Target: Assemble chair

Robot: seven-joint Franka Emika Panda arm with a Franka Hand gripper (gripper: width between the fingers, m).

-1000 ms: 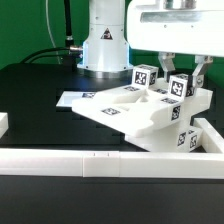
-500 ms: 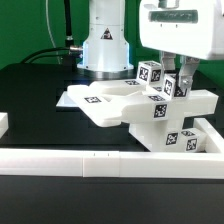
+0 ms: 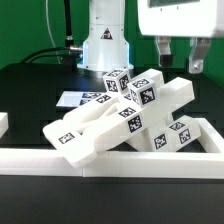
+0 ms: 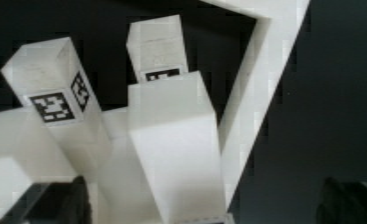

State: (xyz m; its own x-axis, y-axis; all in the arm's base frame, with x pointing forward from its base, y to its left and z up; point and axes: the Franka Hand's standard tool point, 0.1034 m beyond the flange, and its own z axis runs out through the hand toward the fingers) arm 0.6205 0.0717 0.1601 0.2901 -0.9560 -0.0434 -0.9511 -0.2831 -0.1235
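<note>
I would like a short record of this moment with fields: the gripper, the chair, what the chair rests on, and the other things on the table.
gripper: gripper open, above the chair, holding nothing
chair: chair is one joined white assembly with tag markers, lying tilted, not upright
support: low end against the white border wall at the front; the rest leans over the black table
other things: marker board flat on the table behind the chair
robot base: behind, white
</note>
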